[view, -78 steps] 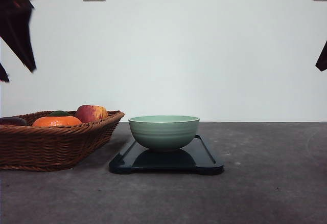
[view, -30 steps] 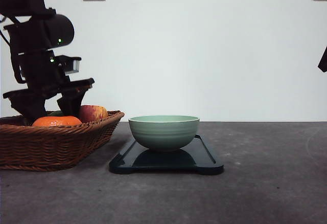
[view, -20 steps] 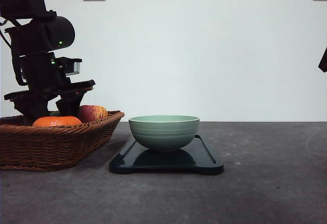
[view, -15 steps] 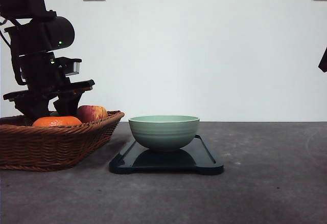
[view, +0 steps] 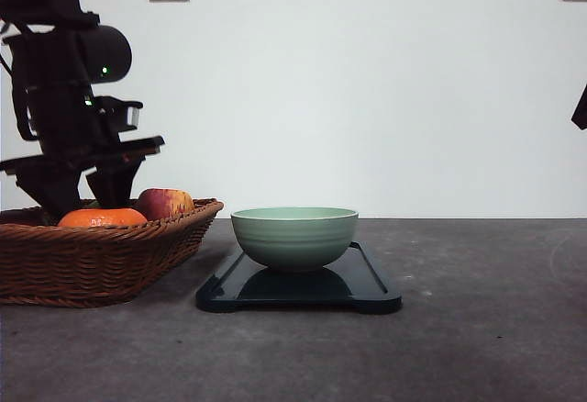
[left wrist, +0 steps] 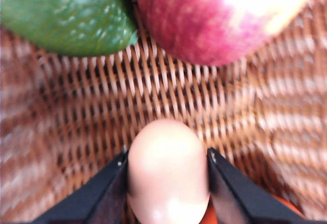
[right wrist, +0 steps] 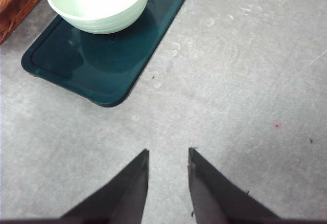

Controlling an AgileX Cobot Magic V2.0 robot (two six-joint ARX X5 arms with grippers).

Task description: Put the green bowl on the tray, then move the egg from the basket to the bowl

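The pale egg (left wrist: pixel 167 173) sits between the two dark fingers (left wrist: pixel 110 193) of my left gripper (left wrist: pixel 167 183), which is shut on it just above the woven floor of the basket (left wrist: pixel 153 96). From the front, the left gripper (view: pixel 84 186) hangs over the brown wicker basket (view: pixel 92 260) at the left. The green bowl (view: pixel 293 235) stands upright on the dark tray (view: pixel 367 296) at the table's middle. My right gripper (right wrist: pixel 167 155) hovers open over bare table, near the bowl (right wrist: pixel 99 1) and tray (right wrist: pixel 102 55).
A red-yellow apple (left wrist: pixel 219 14) and a green fruit (left wrist: pixel 61 14) lie in the basket close to the egg. An orange (view: pixel 103 217) and the apple (view: pixel 165 203) rise above the basket rim. Grey table lies free to the right of the tray.
The left arm came down into the basket from the upper left. Over the last half second its gripper has risen slightly. Bowl, tray and right arm have stayed put.
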